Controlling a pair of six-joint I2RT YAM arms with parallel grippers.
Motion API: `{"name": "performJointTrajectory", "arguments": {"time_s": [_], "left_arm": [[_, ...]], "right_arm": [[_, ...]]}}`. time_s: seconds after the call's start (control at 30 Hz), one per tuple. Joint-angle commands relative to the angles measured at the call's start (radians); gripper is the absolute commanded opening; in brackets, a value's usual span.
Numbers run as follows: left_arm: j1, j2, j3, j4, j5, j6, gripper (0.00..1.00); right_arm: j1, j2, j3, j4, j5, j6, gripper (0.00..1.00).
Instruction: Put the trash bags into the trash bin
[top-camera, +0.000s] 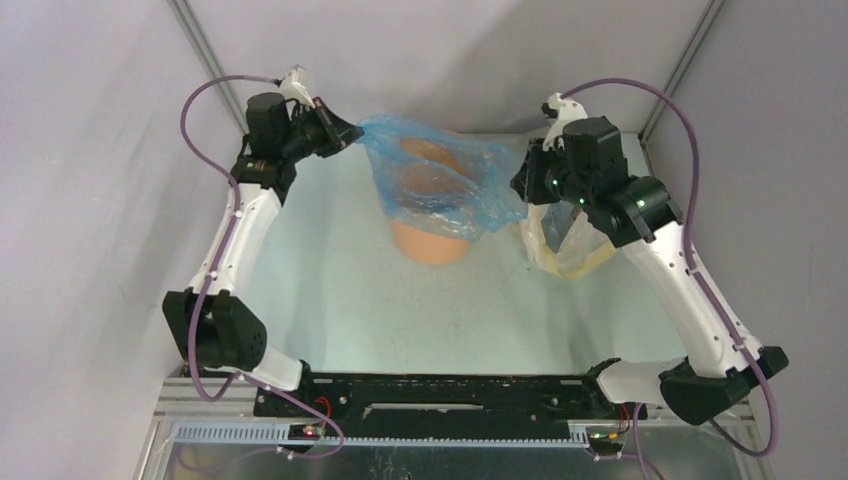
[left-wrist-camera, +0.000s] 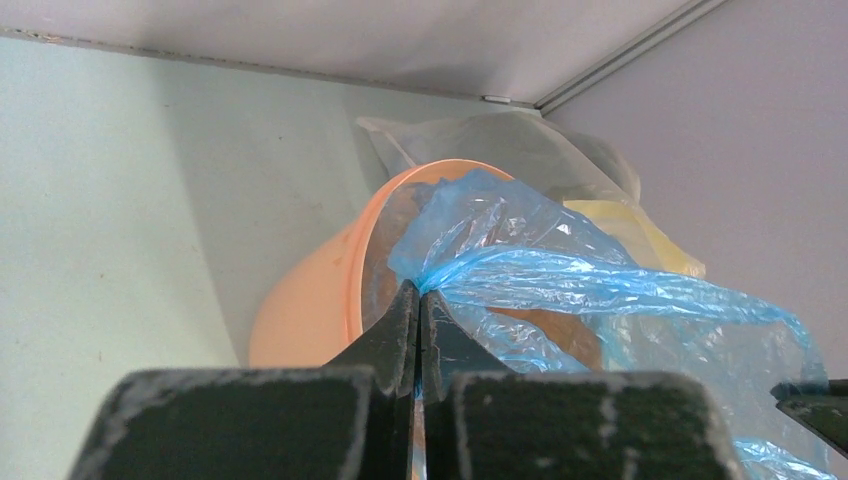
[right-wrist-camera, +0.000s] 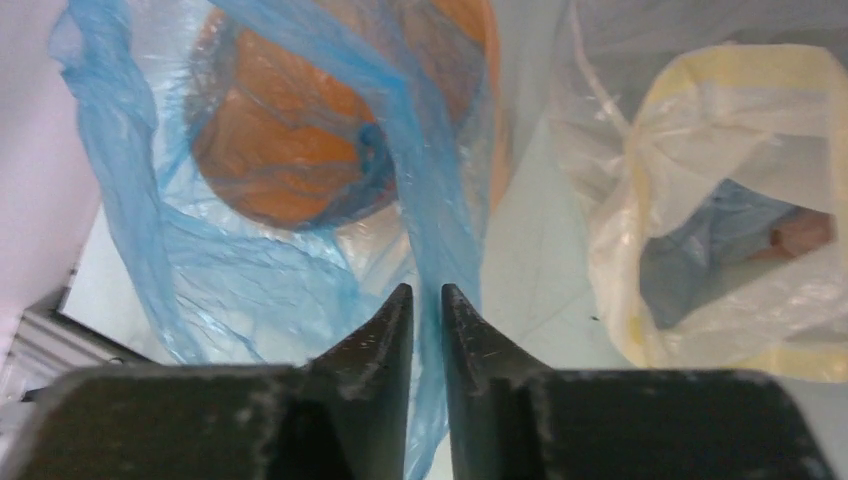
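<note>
A light-blue trash bag is stretched over the mouth of the orange trash bin at the back middle of the table. My left gripper is shut on the bag's left corner, and the film bunches at its tips beside the bin's rim. My right gripper is at the bag's right edge. In the right wrist view its jaws stand a narrow gap apart, with a strand of the blue film running between them. The bin's inside shows through the film.
A yellowish-clear plastic bag stands right of the bin, under my right arm, with blue material inside it. The grey back wall and side walls stand close behind and beside both grippers.
</note>
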Motion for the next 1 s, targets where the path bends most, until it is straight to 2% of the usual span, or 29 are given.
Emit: {"name": "performJointTrajectory", "arguments": {"time_s": [0.0,0.03,0.1,0.33,0.5,0.6,0.77,0.97], "left_arm": [[0.0,-0.06,0.024,0.029,0.016,0.017,0.0],[0.001,-0.063,0.025,0.031,0.013,0.018,0.0],[0.005,-0.065,0.03,0.031,0.007,0.014,0.0],[0.023,-0.073,0.051,0.059,-0.029,-0.013,0.0],[0.038,-0.043,0.129,0.061,-0.037,-0.034,0.0],[0.037,-0.043,0.119,0.083,-0.051,-0.044,0.0],[0.036,-0.066,0.052,0.132,-0.075,-0.054,0.0],[0.003,-0.114,-0.058,0.204,-0.132,-0.009,0.0]], "right_arm": [[0.021,0.069,0.087,0.073,-0.091,0.002,0.1],[0.027,0.092,0.117,0.074,-0.095,-0.001,0.04],[0.041,0.146,0.189,0.069,-0.096,-0.007,0.0],[0.047,0.351,0.452,0.089,-0.1,-0.029,0.0],[0.039,0.545,0.718,0.034,-0.11,-0.044,0.0],[0.037,0.633,0.846,0.026,-0.131,-0.057,0.0],[0.034,0.69,0.832,0.09,-0.181,-0.048,0.0],[-0.004,0.705,0.664,0.176,-0.274,-0.009,0.0]]}}
